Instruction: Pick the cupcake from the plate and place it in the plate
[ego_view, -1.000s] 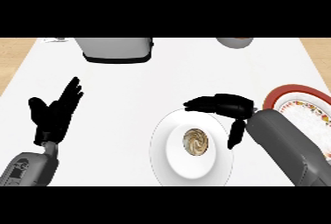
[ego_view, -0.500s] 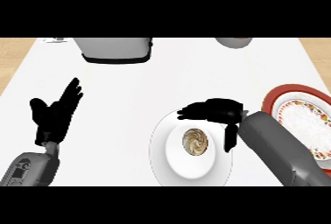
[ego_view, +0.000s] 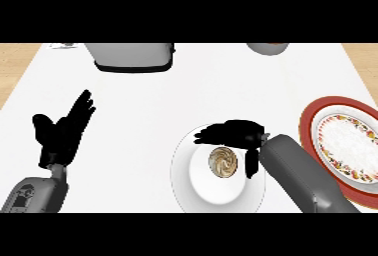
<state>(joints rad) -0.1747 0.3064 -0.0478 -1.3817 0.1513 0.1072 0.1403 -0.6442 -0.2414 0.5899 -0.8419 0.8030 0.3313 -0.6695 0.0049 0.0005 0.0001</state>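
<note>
Right hand open just behind cupcake on white plate, not gripping yet; we're lining up; left hand rests open.

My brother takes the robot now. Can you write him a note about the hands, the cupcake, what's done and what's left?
Right hand: above the far rim of the plain white round plate, fingers straight, holding nothing yet.
Left hand: open, resting at the left, fingers up.
Brown swirl-topped cupcake: on the white plate, not yet lifted.
Red-rimmed patterned plate: at the right, no cupcake on it.
Done: the right hand is by the cupcake.
Left: grasp it, lift it, set it on the red-rimmed plate.
</note>
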